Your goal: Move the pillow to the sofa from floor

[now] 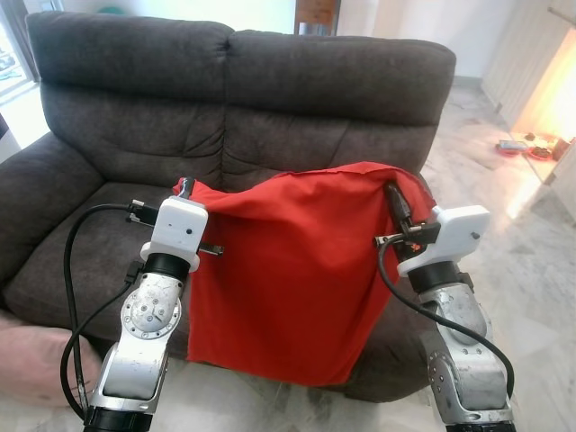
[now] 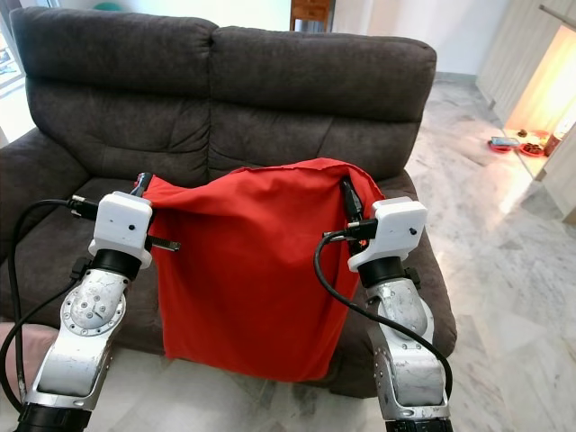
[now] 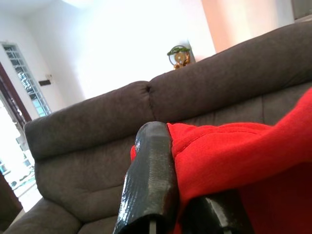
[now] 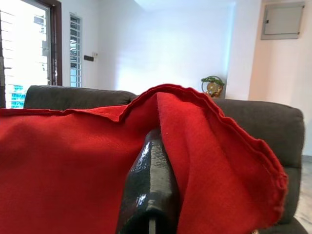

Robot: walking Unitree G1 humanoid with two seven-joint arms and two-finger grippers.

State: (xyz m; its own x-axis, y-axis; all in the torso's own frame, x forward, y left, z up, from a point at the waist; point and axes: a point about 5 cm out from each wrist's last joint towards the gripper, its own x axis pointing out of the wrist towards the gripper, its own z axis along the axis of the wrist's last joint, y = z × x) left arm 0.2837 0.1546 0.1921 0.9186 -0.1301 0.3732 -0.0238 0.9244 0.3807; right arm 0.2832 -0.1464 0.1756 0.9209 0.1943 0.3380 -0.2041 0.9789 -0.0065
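**Red pillow held up at the sofa's edge, not yet set down**

The left gripper sits left of centre in the head views, its black fingers pinched onto the upper left corner of the red pillow; the left wrist view shows one finger pressed flat against bunched red fabric. The right gripper, right of centre, is likewise clamped on the opposite upper corner, with cloth folded over its finger in the right wrist view. Both hold the pillow by its top edge, so it hangs between them like a limp sheet across the middle of the frame.

The pillow is off the floor. Its upper edge is level with the seat cushions of the dark grey sofa, which spans the upper half of the frame, while its lower edge dangles in front of the sofa's base, just above the marble floor. A pale pink cushion-like shape shows at the lower left corner.

The carry appears done and placement is in hand. The next move calls for pushing both arms forward together over the seat, so the hanging lower edge clears the front, then parting both sets of fingers.

No brand, label or writing can be read anywhere.
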